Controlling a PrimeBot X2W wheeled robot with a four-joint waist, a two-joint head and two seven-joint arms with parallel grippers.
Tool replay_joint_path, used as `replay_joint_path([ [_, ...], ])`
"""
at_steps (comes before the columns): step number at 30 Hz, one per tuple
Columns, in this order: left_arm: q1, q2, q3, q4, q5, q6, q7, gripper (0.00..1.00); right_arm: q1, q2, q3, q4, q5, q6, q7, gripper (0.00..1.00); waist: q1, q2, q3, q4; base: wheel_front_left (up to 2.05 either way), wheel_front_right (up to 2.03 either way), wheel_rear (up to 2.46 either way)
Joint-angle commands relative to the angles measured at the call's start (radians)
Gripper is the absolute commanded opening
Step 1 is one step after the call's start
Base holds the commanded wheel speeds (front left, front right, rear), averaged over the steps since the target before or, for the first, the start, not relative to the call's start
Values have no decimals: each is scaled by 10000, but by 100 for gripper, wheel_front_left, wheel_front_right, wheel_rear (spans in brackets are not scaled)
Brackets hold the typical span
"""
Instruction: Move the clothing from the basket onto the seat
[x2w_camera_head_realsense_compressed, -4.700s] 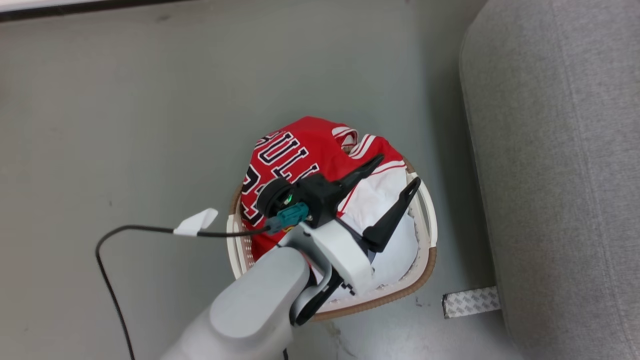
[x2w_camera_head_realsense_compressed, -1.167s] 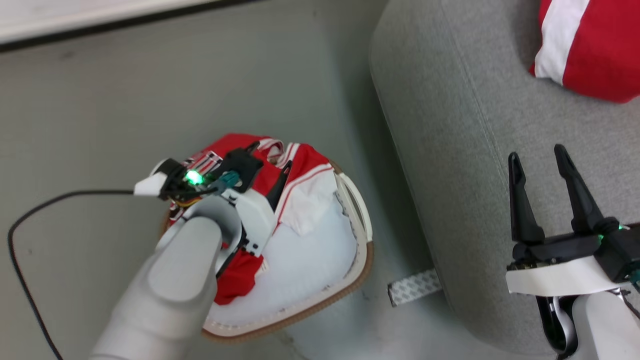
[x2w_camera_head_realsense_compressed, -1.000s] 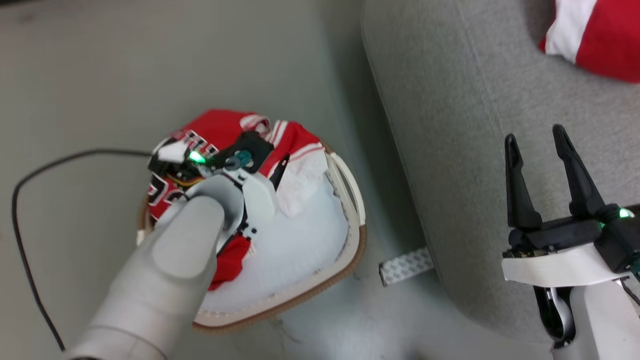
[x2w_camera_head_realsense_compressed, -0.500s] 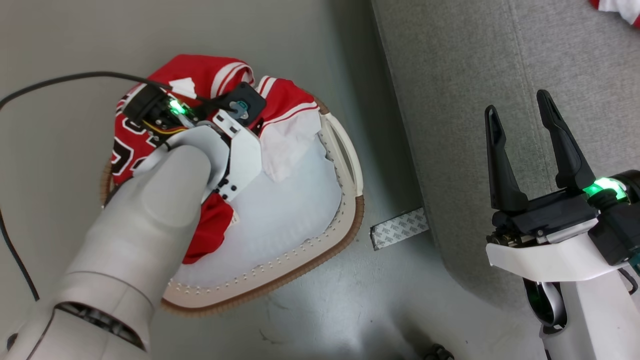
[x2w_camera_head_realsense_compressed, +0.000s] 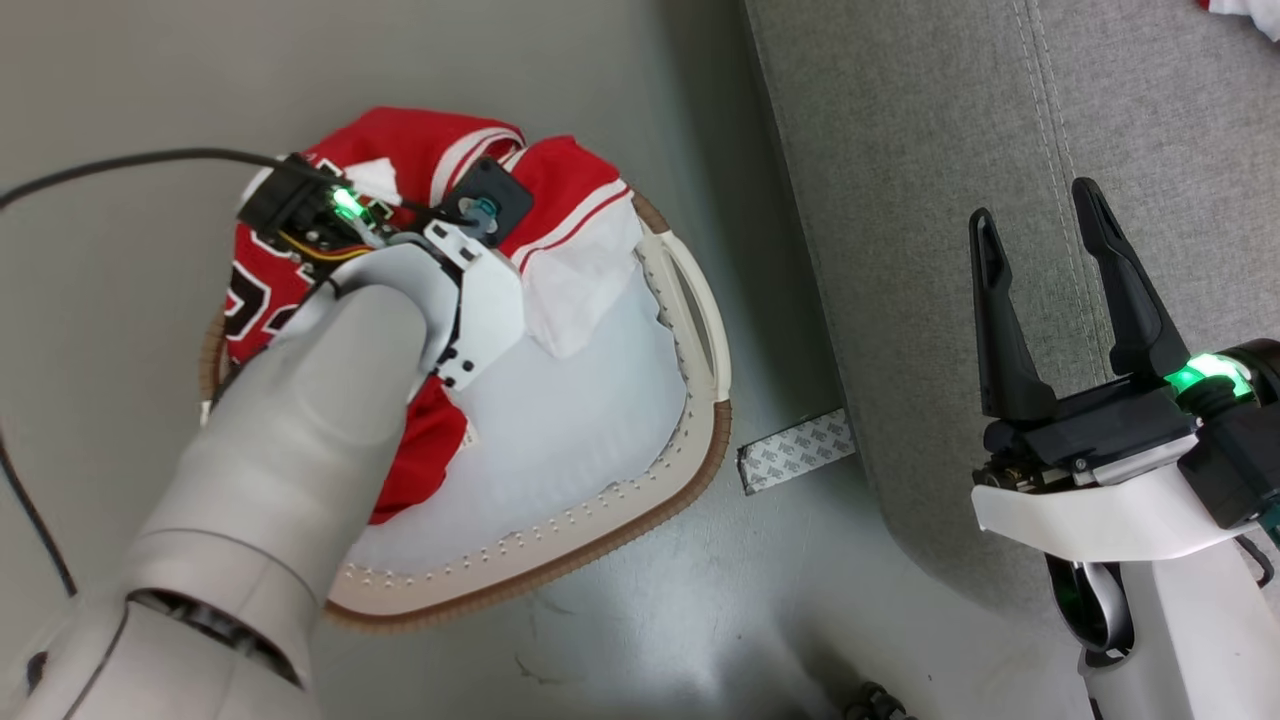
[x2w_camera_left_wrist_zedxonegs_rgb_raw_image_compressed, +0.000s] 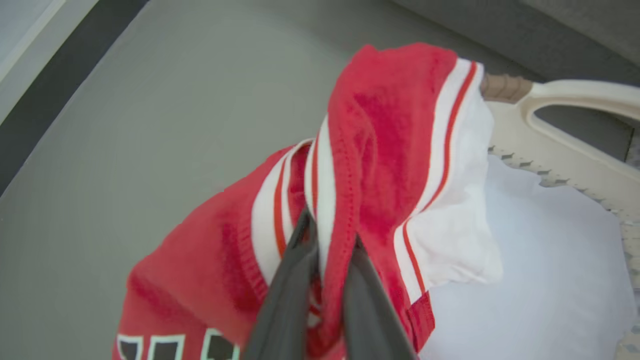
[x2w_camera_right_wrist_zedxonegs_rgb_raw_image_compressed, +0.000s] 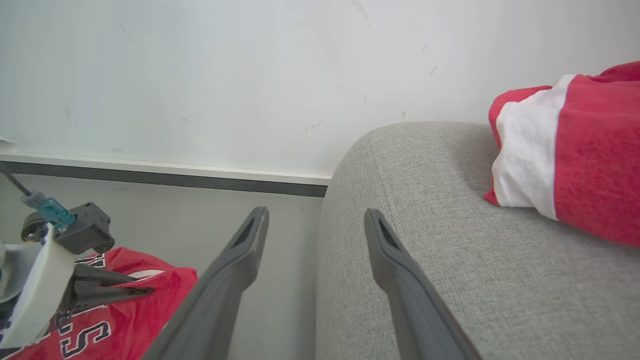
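The clothing, a red jersey with white stripes and black-and-white lettering, lies heaped at the far side of the white basket. My left gripper is shut on a striped fold of the jersey, both fingers pinching the cloth. From the right wrist view the left gripper shows low on the red fabric. My right gripper hangs open and empty over the grey seat, by its rounded arm. Another red-and-white garment rests on the seat.
A plain white pad lines the basket's near side. A strip of patterned tape lies on the grey floor between basket and seat. A black cable trails left from my left wrist. A white wall with dark skirting stands behind.
My left gripper has closed on a fold of the jersey, and the cloth has bunched up around it. The head camera tilted down earlier. The right gripper stays open and still.
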Motion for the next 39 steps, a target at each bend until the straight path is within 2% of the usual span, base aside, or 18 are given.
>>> replay_joint_path([
  [1, 33, -46, -64, 119, 8, -2, -109, 0, -9, -5, -38, 46, 129, -22, -1, 100, -1, 0, -31, 22, 0, 0, 0],
  [10, 228, -342, 67, 186, -467, 21, -724, 0, 161, -5, -200, 237, -29, -22, -1, 100, -1, 0, -467, 285, 0, 0, 0],
  [16, 610, -553, 623, 81, -1300, 156, -1389, 0, 432, -6, -401, 411, -255, -22, -1, 100, -1, 0, -1290, 732, 0, 0, 0],
  [26, 1770, -723, 1319, -877, -2620, 139, -1930, 0, 1515, -11, -964, 1061, -759, -22, -1, 100, -1, 0, -3759, 1918, 0, 0, 0],
  [39, 3816, -728, 1764, -3256, -3883, 220, -1966, 0, 3367, -14, -1140, 2081, -1125, -22, -1, 100, -1, 0, -7203, 3146, 0, 0, 0],
])
